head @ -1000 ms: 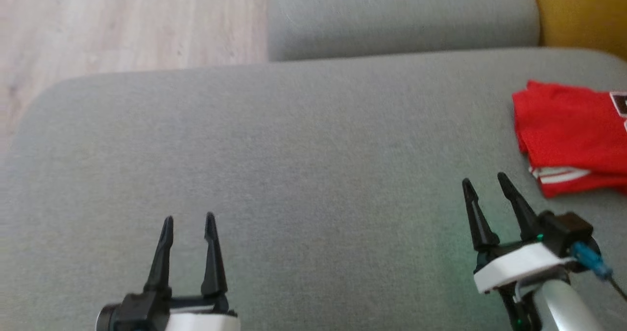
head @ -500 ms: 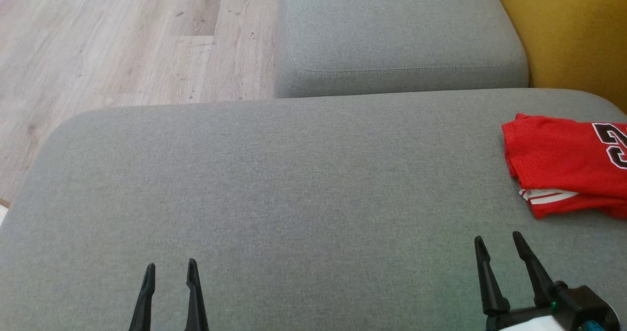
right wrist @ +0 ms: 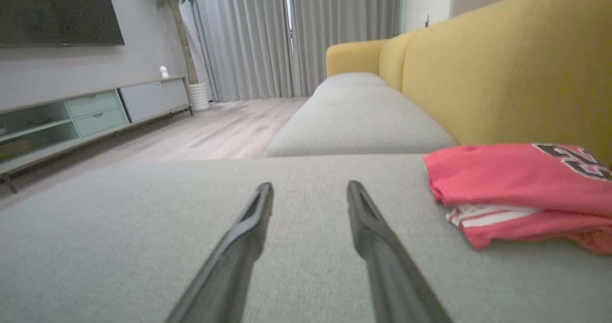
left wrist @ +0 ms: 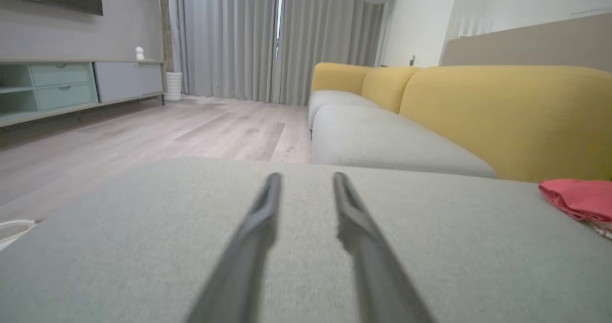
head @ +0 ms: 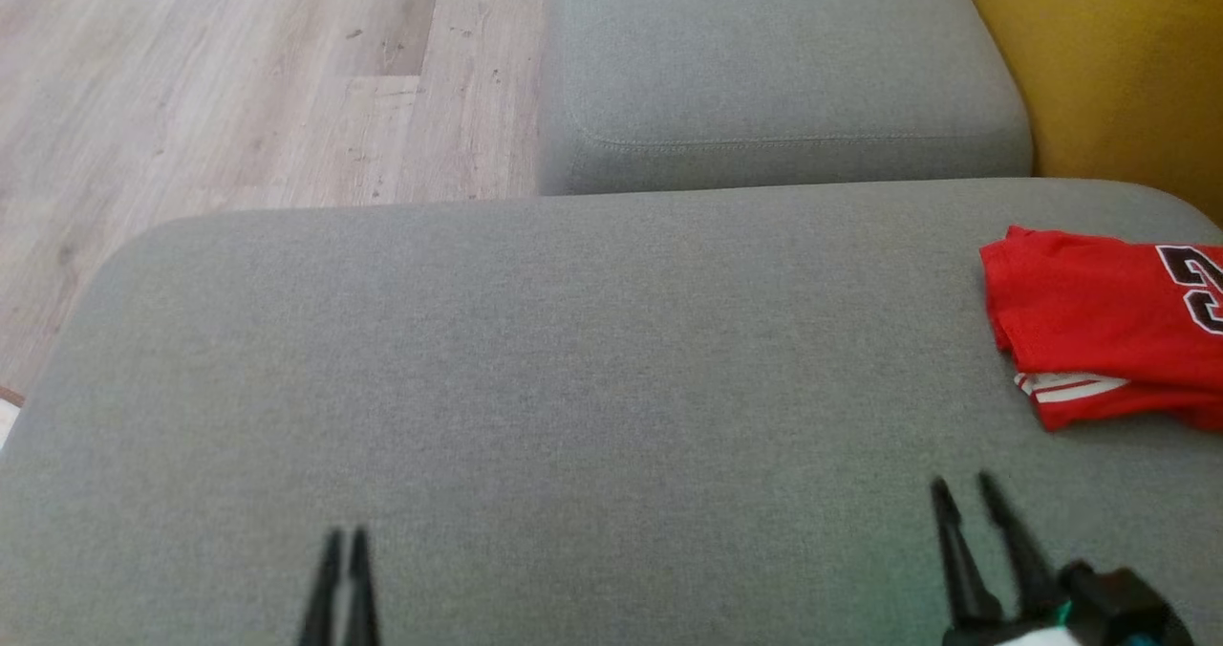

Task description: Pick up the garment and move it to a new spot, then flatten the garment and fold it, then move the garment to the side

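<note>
Your garment, a folded red jersey [head: 1080,321], lies at the far right of the big grey seat cushion [head: 573,359], close to the yellow backrest [head: 1108,63]. The head view's right edge cuts the jersey off, so you can't see how far it runs. Its black number with white edging is only partly in frame, and you can read no more than parts of two digits. A white-striped layer pokes out under the red fold on the near side.

Your right gripper [head: 960,484] sits at the near right, just short of the jersey and not touching it. Its fingers are parted and hold nothing. They are blurred in the head view. The right wrist view shows the gap between them clearly, with the jersey [right wrist: 502,175] off to the right of the fingertips.

Your left gripper [head: 346,536] is at the near left, well apart from the jersey. In the head view its fingers are smeared and look almost together. The left wrist view [left wrist: 306,176] shows a narrow gap between the tips with nothing in it. There the jersey [left wrist: 578,196] is a small red edge at the far right.

Both gripper bodies are cut off by the bottom edge of the head view. A second grey cushion [head: 783,63] lies beyond the first, with wooden floor [head: 239,82] to its left.
</note>
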Controlling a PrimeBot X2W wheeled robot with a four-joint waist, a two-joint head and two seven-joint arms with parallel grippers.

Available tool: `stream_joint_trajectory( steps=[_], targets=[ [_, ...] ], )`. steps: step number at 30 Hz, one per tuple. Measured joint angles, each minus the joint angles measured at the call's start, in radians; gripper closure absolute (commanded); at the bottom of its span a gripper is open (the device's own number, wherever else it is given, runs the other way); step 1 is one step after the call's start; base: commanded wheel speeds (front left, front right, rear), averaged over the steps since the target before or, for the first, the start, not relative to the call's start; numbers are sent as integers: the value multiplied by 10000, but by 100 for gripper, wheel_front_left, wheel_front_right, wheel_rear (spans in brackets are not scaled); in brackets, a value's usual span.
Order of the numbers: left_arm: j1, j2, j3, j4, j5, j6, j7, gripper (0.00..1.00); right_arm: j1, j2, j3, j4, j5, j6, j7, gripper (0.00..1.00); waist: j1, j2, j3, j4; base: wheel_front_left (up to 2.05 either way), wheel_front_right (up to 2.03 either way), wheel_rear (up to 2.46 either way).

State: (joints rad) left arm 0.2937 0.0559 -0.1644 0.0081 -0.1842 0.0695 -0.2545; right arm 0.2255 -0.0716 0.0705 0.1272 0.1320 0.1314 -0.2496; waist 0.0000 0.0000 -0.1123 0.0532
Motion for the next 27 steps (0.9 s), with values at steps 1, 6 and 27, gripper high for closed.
stream_joint_trajectory(
  steps=[1,6,27],
  targets=[
    [46,0,-2,182,0,0,12,100,44,0,4,176,2,0,6,100,0,0,1,0,0,0,0],
    [208,4,4,433,-443,-4,79,100,255,-2,8,466,433,0,50,100,0,0,45,-20,0,0,0],
    [-268,50,98,857,-2982,-357,535,100,-157,-4,-136,619,3022,0,564,100,1,0,236,-108,0,0,0]
  ],
)
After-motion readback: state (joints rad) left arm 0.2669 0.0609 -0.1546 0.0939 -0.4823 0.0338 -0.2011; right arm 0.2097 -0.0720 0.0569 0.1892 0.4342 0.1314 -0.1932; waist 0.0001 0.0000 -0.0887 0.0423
